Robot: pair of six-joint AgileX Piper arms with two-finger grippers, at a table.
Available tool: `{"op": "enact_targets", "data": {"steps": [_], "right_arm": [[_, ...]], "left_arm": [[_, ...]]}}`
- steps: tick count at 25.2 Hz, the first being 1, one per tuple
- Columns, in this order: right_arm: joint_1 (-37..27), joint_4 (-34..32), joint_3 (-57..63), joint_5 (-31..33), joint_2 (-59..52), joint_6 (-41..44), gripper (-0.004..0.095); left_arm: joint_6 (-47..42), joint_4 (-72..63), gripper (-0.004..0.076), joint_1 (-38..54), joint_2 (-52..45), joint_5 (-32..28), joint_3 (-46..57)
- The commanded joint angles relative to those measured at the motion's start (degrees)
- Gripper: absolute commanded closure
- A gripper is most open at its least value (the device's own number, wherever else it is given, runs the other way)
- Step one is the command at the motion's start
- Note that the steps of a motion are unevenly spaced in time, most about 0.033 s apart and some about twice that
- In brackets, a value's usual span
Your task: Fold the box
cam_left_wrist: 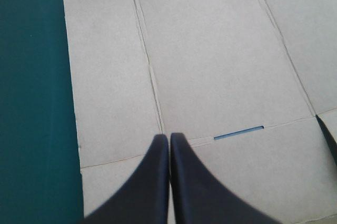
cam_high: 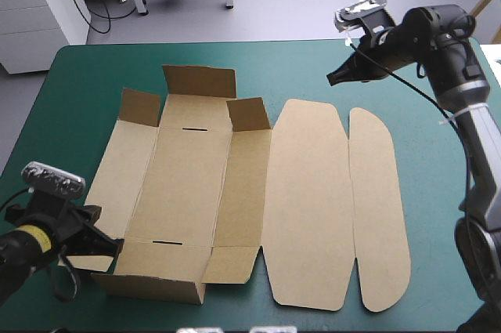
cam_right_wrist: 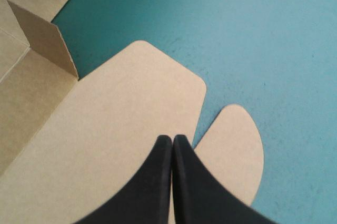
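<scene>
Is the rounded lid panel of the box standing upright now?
No, the lid lies flat on the teal-green cover, as the high view shows.

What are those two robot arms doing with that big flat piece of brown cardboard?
They are folding a cut sheet of brown board into a box on the teal-green table cover. The box is mostly flat, with its far flap, two corner tabs and near end wall raised, and the rounded lid lying flat. The left gripper is shut, over the box's near left corner. The right gripper is shut too, raised above the lid's far end and holding nothing.
</scene>
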Motion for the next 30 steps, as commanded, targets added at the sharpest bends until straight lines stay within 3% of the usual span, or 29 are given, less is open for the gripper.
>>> {"op": "enact_targets", "data": {"steps": [1, 6, 10, 14, 30], "right_arm": [[-1.57, 0.10, 5.46, -2.22, -8.11, -1.12, 0.0927], [-4.18, 0.00, 17.85, -3.71, -18.12, -1.90, 0.0927], [-5.32, 1.43, 31.74, -8.93, -28.29, -2.07, 0.0927], [-5.32, 1.57, 44.48, -10.01, -39.41, -2.07, 0.0927], [-5.32, 1.57, 56.16, -8.48, -58.28, 0.72, 0.0927]], "left_arm": [[-0.01, 1.78, 0.0734, -0.17, 7.20, -3.25, -5.17], [3.90, 1.75, 0.0718, -0.06, 19.43, -3.01, -13.77], [9.23, 0.04, 0.0708, 0.15, 31.19, -1.80, -21.58], [18.07, -12.24, 0.0708, 7.24, 40.05, 0.71, -25.06], [34.74, -40.40, 0.0708, 39.46, 42.31, 8.72, -25.06]]}}
